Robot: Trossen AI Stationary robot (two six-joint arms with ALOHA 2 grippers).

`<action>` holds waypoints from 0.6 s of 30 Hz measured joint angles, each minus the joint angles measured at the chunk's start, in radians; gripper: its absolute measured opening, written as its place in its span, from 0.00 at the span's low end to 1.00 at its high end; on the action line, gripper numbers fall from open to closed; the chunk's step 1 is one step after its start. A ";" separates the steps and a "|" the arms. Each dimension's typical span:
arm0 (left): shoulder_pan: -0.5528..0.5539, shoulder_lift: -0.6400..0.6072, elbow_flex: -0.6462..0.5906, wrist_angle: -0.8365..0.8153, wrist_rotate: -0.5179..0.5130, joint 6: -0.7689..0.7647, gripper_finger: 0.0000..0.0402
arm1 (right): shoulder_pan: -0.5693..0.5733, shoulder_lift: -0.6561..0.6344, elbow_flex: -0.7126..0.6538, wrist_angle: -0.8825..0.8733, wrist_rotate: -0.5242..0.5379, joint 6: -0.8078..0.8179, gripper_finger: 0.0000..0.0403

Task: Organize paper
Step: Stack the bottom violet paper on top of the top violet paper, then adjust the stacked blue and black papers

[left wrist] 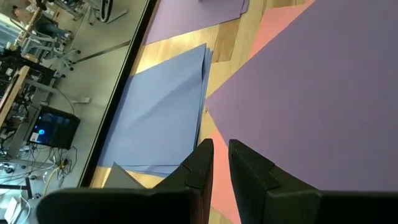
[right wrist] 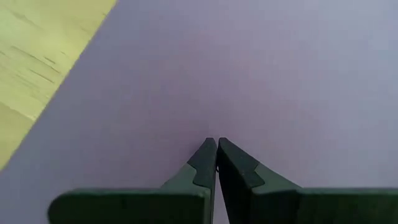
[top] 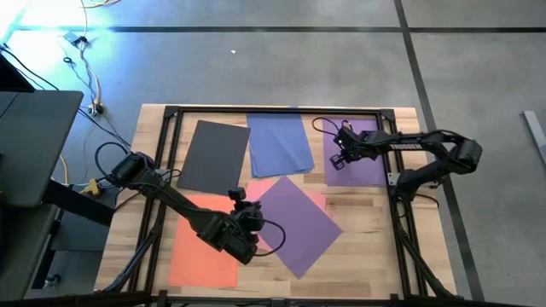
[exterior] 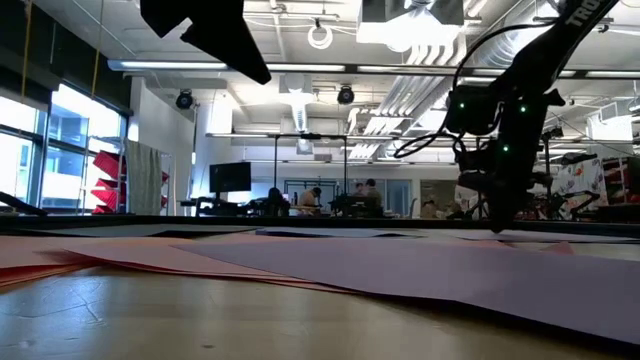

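Several sheets of paper lie flat on the wooden table: dark grey (top: 217,155), blue (top: 280,143), one purple (top: 363,162) at the far right, a second purple (top: 297,223) in the middle lying over a pink one (top: 266,189), and orange (top: 205,243) at the near left. My right gripper (top: 339,160) stands shut over the far purple sheet near its left edge. My left gripper (top: 256,220) hovers above the pink and middle purple sheets, its fingers (left wrist: 205,158) a narrow gap apart with nothing between them. My right gripper points steeply down from above, and its shut fingertips (right wrist: 211,149) meet the flat face of the far purple sheet (right wrist: 261,74), a little way in from the sheet's edge beside the bare wood (right wrist: 37,62). The sheet lies flat on the table.
A black metal frame (top: 273,111) runs around the tabletop. Bare wood (top: 375,247) shows at the near right. Cables and a dark desk (top: 34,136) lie off the table's left side. People sit far off in the room (exterior: 315,198).
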 joint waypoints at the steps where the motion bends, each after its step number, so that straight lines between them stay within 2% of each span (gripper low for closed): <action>1: 0.000 0.000 0.000 0.000 0.000 0.000 0.08 | 0.000 0.009 0.000 0.008 0.003 -0.003 0.00; 7: -0.004 -0.002 0.000 -0.014 -0.011 -0.028 0.08 | 0.020 0.012 0.050 0.043 0.014 -0.027 0.00; 11: 0.020 -0.010 0.000 -0.131 -0.002 -0.133 0.05 | 0.066 0.010 0.127 0.082 0.008 -0.042 0.00; 15: 0.095 -0.013 -0.041 -0.182 0.004 -0.208 0.01 | 0.117 0.013 0.153 0.193 -0.003 -0.050 0.00; 18: 0.200 -0.013 -0.084 -0.166 0.066 -0.197 0.01 | 0.127 0.053 0.153 0.244 -0.022 -0.020 0.00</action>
